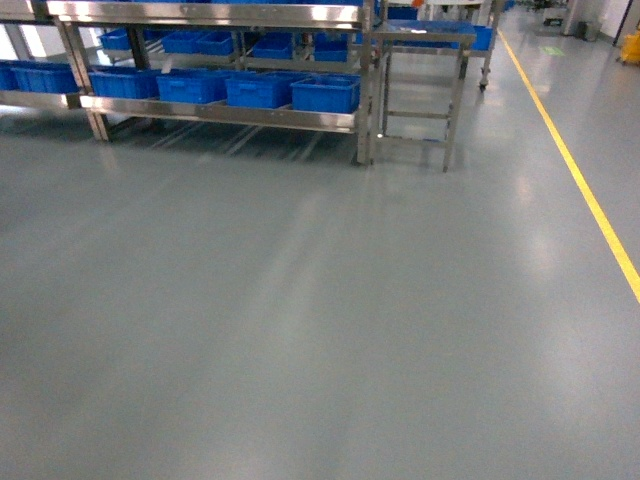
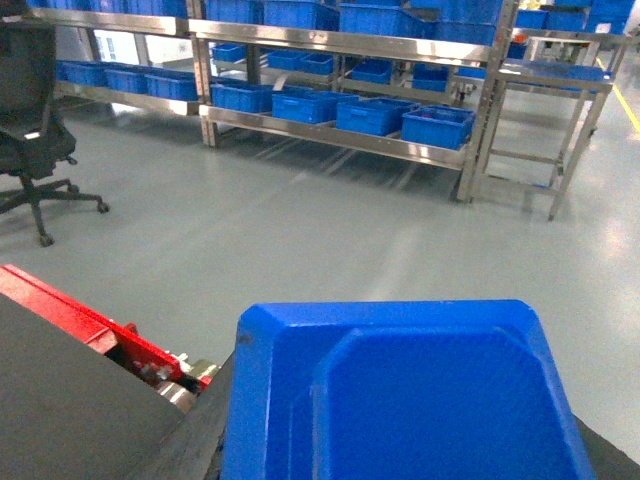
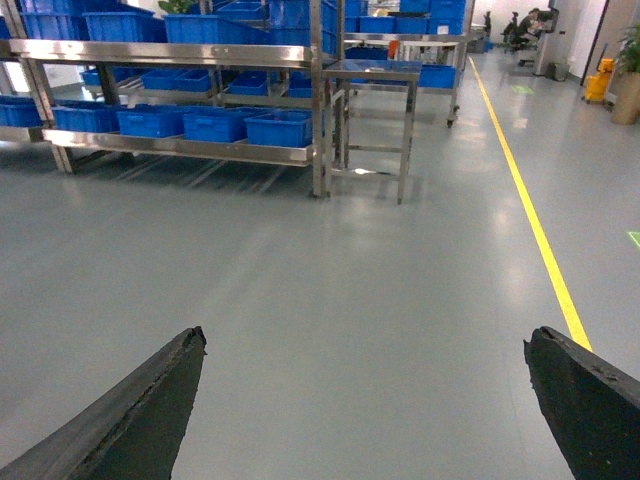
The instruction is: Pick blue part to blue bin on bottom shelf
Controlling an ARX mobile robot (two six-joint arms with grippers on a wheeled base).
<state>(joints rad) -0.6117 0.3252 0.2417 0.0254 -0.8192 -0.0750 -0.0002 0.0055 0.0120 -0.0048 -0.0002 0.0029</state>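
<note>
Still far from bottom shelf (image 1: 220, 112) at 11 o'clock; blue part in left gripper, nothing placed. Right gripper (image 3: 365, 400) spread wide, empty; left claw holding blue part.

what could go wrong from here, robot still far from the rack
1. The bottom shelf holds several alike blue bins, so the wrong one could be chosen.
2. A steel side table stands close beside the rack's right post, and an office chair sits off to the left; a skewed approach might clip either.
3. A blue part shows close up in the left wrist view. The right gripper is open and empty; the left gripper holds the blue part.
</note>
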